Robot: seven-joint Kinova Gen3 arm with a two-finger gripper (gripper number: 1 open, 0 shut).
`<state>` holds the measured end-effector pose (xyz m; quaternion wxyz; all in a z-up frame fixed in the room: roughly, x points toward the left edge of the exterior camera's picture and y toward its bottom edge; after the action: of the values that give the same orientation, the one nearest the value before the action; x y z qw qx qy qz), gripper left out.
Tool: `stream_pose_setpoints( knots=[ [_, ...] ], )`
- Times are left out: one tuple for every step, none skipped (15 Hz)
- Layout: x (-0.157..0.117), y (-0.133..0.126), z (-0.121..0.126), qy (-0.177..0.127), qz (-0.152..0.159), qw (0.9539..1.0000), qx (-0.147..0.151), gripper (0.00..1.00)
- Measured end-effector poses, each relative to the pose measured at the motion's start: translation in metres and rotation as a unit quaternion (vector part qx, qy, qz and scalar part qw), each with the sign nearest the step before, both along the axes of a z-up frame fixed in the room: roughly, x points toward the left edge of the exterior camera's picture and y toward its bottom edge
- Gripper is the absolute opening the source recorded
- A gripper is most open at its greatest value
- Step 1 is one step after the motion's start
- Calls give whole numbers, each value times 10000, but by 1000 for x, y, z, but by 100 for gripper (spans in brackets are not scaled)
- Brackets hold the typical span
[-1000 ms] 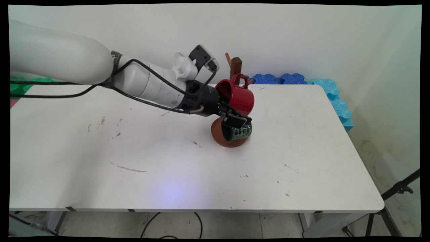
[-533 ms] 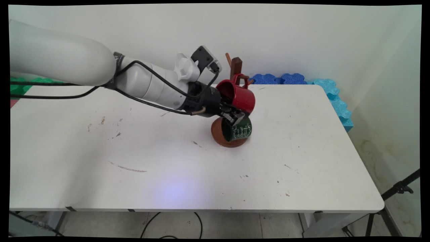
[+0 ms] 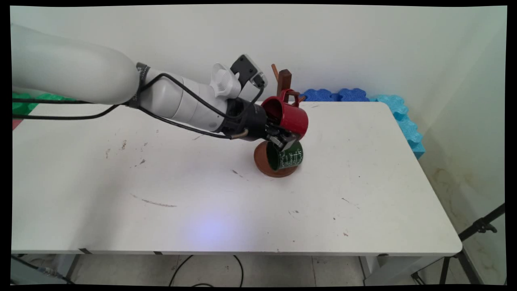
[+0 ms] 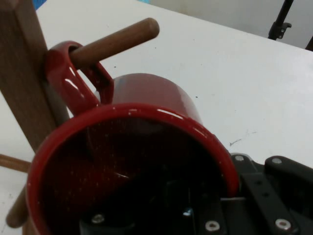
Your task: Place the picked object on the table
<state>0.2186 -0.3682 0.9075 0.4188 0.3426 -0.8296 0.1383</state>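
A red mug (image 3: 293, 115) hangs by its handle (image 4: 63, 73) on a peg (image 4: 117, 41) of a wooden mug tree (image 3: 284, 79), its mouth tipped toward the arm. My gripper (image 3: 284, 139) is shut on the red mug's lower rim (image 4: 215, 142): one finger is inside the mug, the other outside against its wall. Just below hangs a dark green mug (image 3: 288, 157) with white lettering, over the tree's round brown base (image 3: 262, 159). In the hand view the red mug (image 4: 156, 93) fills most of the picture, with the tree's post (image 4: 19, 73) at the left.
Blue foam tiles (image 3: 351, 95) lie along the table's far edge, light blue ones (image 3: 404, 121) along its right edge, green ones (image 3: 24, 103) at the far left. A black tripod (image 3: 476, 230) stands off the right corner. The white table (image 3: 161, 194) bears scuff marks.
The gripper's fingers, spread wide over the green mug a second ago, have drawn together on the red mug's rim. The hand has edged slightly right and down.
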Motion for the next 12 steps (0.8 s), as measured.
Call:
stream_pose_setpoints(
  knots=[
    [0, 1, 1, 13, -9, 10000, -5, 0],
    [-1, 2, 2, 26, -22, 10000, -9, 0],
    [-1, 3, 3, 38, -35, 10000, -12, 0],
    [-1, 4, 4, 55, -53, 10000, -16, 0],
    [-1, 6, 6, 71, -75, 9999, -21, 0],
    [-1, 7, 7, 87, -114, 9999, -37, 0],
    [-2, 9, 9, 109, -165, 9998, -61, 0],
    [-2, 10, 12, 133, -208, 9997, -85, 0],
    [-2, 12, 14, 156, -248, 9995, -105, 0],
    [-2, 13, 16, 183, -299, 9993, -128, 0],
    [-2, 15, 19, 212, -347, 9991, -149, 0],
    [-2, 17, 20, 234, -390, 9988, -163, 0]
  ],
)
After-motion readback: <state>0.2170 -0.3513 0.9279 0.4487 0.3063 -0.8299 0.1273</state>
